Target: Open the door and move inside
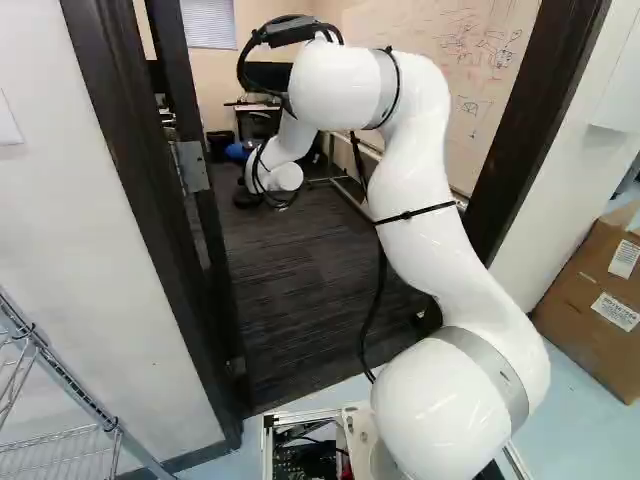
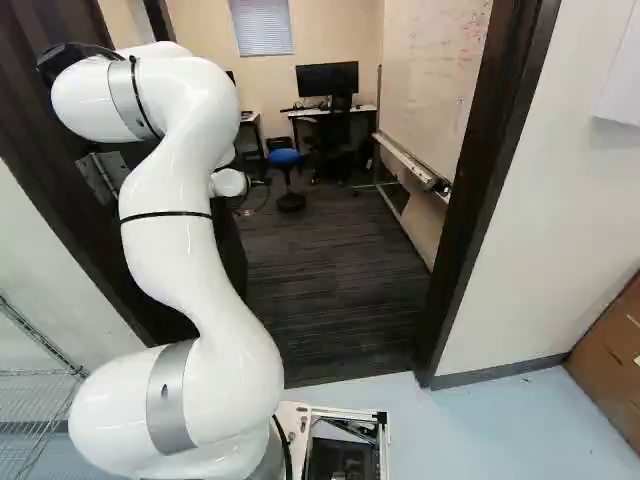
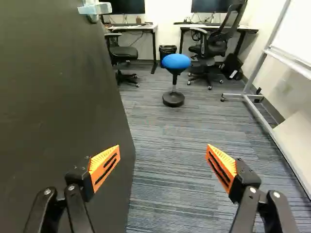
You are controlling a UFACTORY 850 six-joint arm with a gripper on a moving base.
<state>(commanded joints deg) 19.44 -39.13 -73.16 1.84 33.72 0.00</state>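
The dark door stands open into the room; in the wrist view its broad face [image 3: 58, 97] runs beside and beneath one gripper finger, with a silver handle [image 3: 96, 8] farther ahead. My gripper [image 3: 162, 165] is open, its orange-padded fingers wide apart with nothing gripped between them. Whether the nearer finger touches the door, I cannot tell. In the left base view the arm's white wrist [image 1: 284, 177] reaches through the doorway, past the dark frame [image 1: 150, 210]; the gripper itself is not discernible there. The right base view shows the opposite door post [image 2: 478, 200].
Striped carpet [image 3: 170, 160] lies inside the doorway. Farther in are a blue stool [image 3: 176, 61], office chairs [image 3: 214, 43], desks and a wheeled whiteboard frame [image 3: 262, 111]. A wire rack [image 1: 70, 385] stands left outside, cardboard boxes [image 1: 595, 300] right.
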